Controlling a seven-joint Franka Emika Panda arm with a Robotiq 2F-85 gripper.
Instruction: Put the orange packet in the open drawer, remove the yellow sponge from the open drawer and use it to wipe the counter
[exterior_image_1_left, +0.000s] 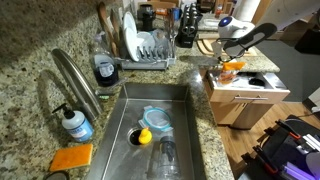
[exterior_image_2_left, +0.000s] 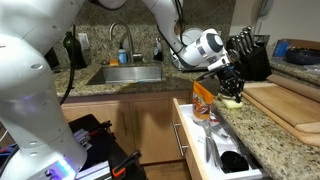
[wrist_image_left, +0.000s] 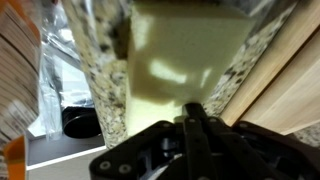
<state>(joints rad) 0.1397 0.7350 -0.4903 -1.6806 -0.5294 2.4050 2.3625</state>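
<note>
no text, brand, number or sign readable in any view.

likely carriers checked:
- soap bottle (exterior_image_1_left: 76, 124) left of the sink (exterior_image_1_left: 172, 100) in an exterior view. blue-and-white label on the front, print too small to resolve.
- orange packet (exterior_image_2_left: 205, 100) in an exterior view. glossy, orange with yellow patches, lettering reduced to blobs of colour.
- same packet also seen small in an exterior view (exterior_image_1_left: 232, 68). colour only, no letters.
- orange-and-white striped surface at the left edge of the wrist view (wrist_image_left: 12, 50). out of focus, nothing legible.
</note>
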